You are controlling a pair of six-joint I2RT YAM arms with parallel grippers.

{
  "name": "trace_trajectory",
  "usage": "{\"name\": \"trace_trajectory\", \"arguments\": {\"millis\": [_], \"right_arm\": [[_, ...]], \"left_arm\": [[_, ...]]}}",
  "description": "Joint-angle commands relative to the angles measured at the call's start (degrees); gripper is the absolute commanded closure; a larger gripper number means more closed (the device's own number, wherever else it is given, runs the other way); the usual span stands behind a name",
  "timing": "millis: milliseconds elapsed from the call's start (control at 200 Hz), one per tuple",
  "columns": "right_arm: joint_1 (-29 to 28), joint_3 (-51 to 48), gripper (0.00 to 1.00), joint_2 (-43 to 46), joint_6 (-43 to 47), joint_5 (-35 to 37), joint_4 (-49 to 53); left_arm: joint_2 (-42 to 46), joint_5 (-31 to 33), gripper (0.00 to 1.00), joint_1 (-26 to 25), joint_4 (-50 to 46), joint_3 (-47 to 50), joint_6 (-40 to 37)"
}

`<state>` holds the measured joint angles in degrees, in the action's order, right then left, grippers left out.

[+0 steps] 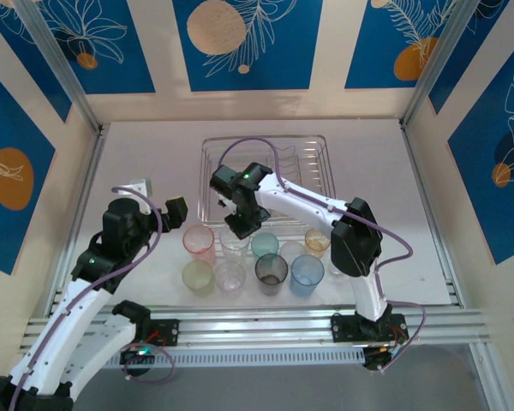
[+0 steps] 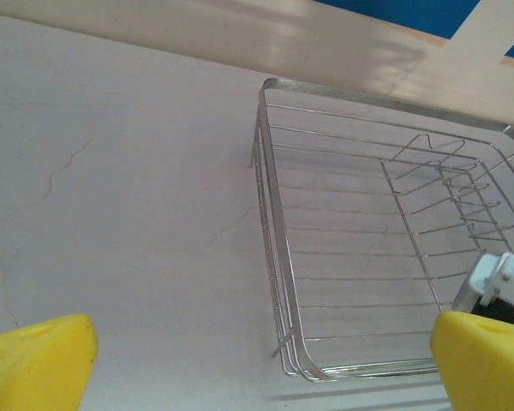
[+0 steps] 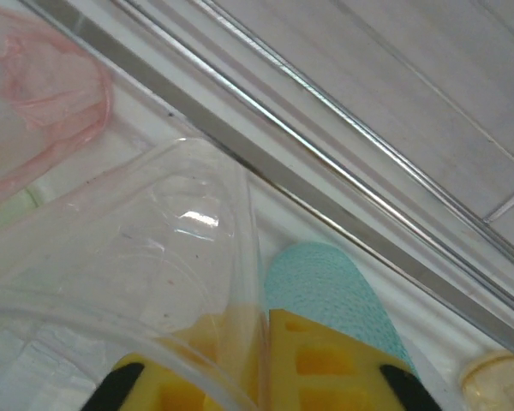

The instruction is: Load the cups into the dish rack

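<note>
From above, the dish rack sits at the far middle of the table, with open surface on both sides of it. The cups stand in two rows just in front of its near edge. On the right wrist view my right gripper is pinched tight on the wall of the clear cup, one finger inside the rim and one outside; from above the arm covers that grip. The teal cup stands to one side of it and the pink cup to the other. My left gripper hangs spread wide, holding nothing, near the rack's left corner
</note>
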<state>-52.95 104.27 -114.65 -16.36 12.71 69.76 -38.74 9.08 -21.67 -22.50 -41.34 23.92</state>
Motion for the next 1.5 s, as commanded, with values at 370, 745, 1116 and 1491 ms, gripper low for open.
{"name": "trace_trajectory", "arguments": {"millis": [370, 745, 1116, 1491], "right_arm": [[0.0, 5.3, 1.0, 17.6, -3.6, 4.0, 0.5], [26.5, -10.3, 1.0, 47.1, -3.8, -29.2, -20.2], [40.1, -12.7, 1.0, 50.1, -8.7, -60.7, -31.7], [41.2, -13.5, 1.0, 49.9, -5.9, -62.3, -30.1]], "left_arm": [[-0.8, -1.8, 0.0, -0.5, 1.5, -5.3, 0.5], [-7.0, -29.6, 0.0, -0.5, 21.2, -10.4, 10.8], [-30.9, -61.4, 0.0, -3.8, 80.5, -12.7, 41.9], [-34.8, -64.3, 0.0, -8.9, 86.3, -17.7, 42.0]]}}
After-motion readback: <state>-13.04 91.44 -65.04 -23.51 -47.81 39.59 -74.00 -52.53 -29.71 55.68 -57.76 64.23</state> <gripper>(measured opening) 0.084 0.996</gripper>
